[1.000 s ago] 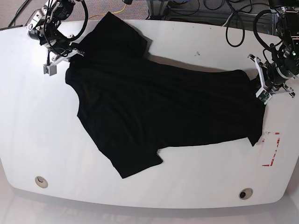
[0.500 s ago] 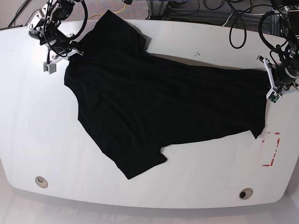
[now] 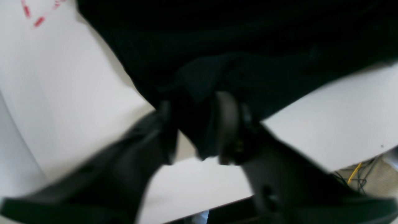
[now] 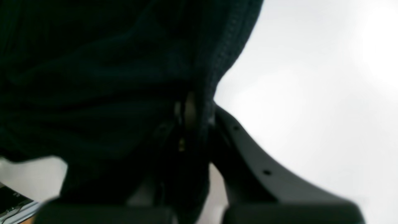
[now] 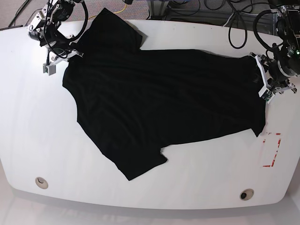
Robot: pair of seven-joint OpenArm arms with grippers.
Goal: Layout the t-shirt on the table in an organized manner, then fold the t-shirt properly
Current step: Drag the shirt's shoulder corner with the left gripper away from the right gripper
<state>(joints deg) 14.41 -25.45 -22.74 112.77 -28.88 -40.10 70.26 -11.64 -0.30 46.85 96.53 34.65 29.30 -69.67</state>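
The black t-shirt (image 5: pixel 159 98) lies spread across the white table (image 5: pixel 201 187), hem toward the right and one sleeve toward the back left. At the hem's back corner is my left gripper (image 5: pixel 264 80). In the left wrist view this gripper (image 3: pixel 196 124) has its fingers apart, with a loose fold of the t-shirt (image 3: pixel 248 46) hanging between them. My right gripper (image 5: pixel 65 52) is at the shoulder end on the left. The right wrist view shows that gripper (image 4: pixel 194 115) shut on a bunched edge of the t-shirt (image 4: pixel 93 77).
A red tape rectangle (image 5: pixel 272 150) is marked on the table just past the hem, also seen as red tape (image 3: pixel 31 15) in the left wrist view. Two grommet holes (image 5: pixel 41 182) (image 5: pixel 246 193) sit near the front edge. Cables (image 5: pixel 197 9) hang beyond the back edge.
The hem's back corner has been drawn toward the back right and the cloth lies flatter and wider. My left gripper's fingers have parted. The right gripper has barely moved.
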